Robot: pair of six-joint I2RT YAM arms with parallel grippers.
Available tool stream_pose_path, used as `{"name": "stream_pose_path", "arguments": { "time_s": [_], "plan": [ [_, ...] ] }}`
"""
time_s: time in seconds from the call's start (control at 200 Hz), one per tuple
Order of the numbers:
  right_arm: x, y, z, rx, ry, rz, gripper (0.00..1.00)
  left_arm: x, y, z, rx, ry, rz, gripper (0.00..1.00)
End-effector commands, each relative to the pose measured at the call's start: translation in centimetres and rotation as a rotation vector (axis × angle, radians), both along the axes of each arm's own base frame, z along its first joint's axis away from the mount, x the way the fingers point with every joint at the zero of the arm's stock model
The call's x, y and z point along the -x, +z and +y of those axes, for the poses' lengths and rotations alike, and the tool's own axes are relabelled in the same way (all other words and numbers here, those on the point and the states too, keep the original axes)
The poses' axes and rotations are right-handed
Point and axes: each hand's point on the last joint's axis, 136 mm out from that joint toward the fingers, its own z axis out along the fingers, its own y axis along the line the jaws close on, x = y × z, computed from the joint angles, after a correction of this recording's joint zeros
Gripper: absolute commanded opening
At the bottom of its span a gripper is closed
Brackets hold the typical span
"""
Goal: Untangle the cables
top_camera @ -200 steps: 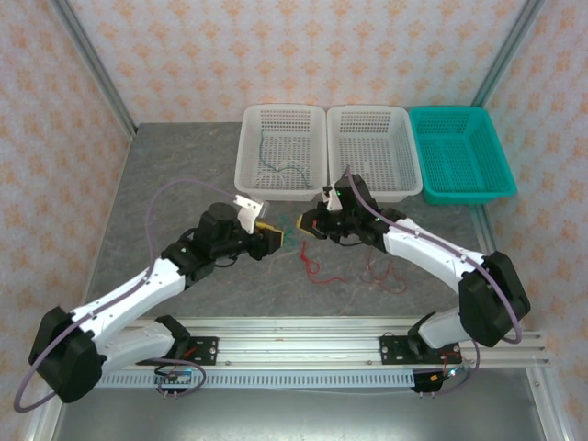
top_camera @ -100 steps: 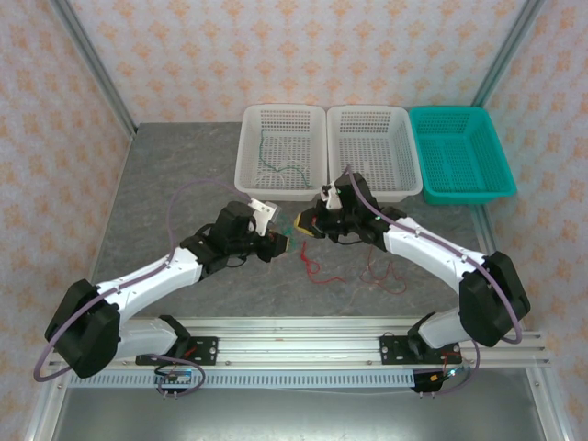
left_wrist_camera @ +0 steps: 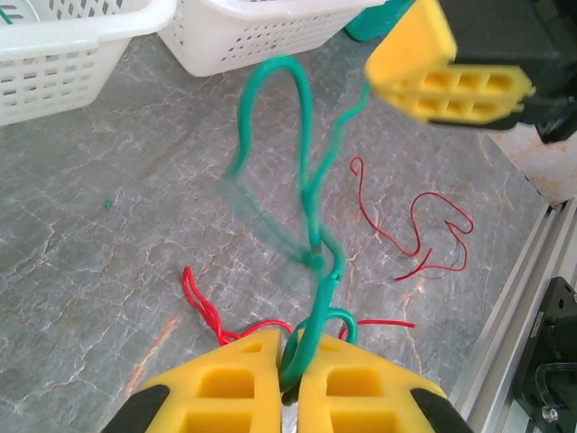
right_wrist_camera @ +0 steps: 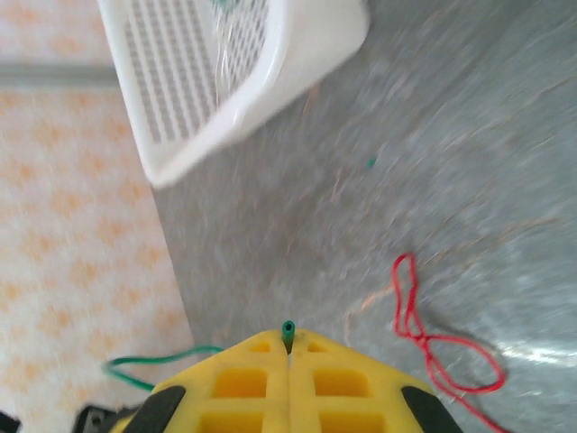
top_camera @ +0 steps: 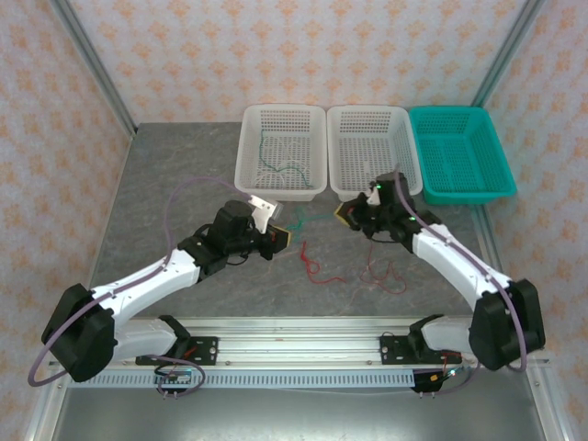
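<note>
1. I'm using the middle white basket point(top_camera: 367, 152) as the reference for everything. It sits at the far side of the grey counter point(top_camera: 175, 175). The other white basket point(top_camera: 282, 152) is right against its left side and a teal basket point(top_camera: 459, 152) is right against its right side.
2. Left jaws are together, clamped on a green cable point(top_camera: 308, 220). They sit off the middle basket's near-left corner, just in front of the other white basket. In the left wrist view the cable point(left_wrist_camera: 306, 180) comes straight up out of the seam between the yellow pads point(left_wrist_camera: 234, 379).
3. Right jaws are also together, pinching the far end of that same green cable, just in front of the middle basket's near edge. In the right wrist view a short green stub point(right_wrist_camera: 288, 329) pokes out between the pads.
4. So the green cable is strung between the two sets of jaws, along the near side of the other white basket, and looks lifted off the counter. It has a tall loop and a twisted bit close to the left jaws.
5. Two red cables lie flat on the counter, farther out from the middle basket's near side than the jaws. One squiggle point(top_camera: 310, 262) is toward the near-left and one point(top_camera: 386, 276) is more or less straight in front. A red strand point(left_wrist_camera: 203, 307) runs right by the left jaws, but I can't tell if it's caught in the green.
6. A second green cable point(top_camera: 280, 170) lies inside the other white basket, left of the middle one.
</note>
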Motion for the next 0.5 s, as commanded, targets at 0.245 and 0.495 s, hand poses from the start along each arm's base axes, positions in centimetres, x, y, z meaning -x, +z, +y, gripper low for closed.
{"name": "stream_pose_path", "arguments": {
  "time_s": [0.245,0.495],
  "plan": [
    [0.0,-3.3,-10.3,0.094,-0.365,0.072,0.0,-0.2,0.1,1.2,-0.049,0.042,-0.017,0.01],
    [1.1,-2.5,-16.0,0.092,-0.574,0.053,0.0,-1.3,-1.8,5.6,-0.197,0.257,-0.003,0.0]
  ]
}}
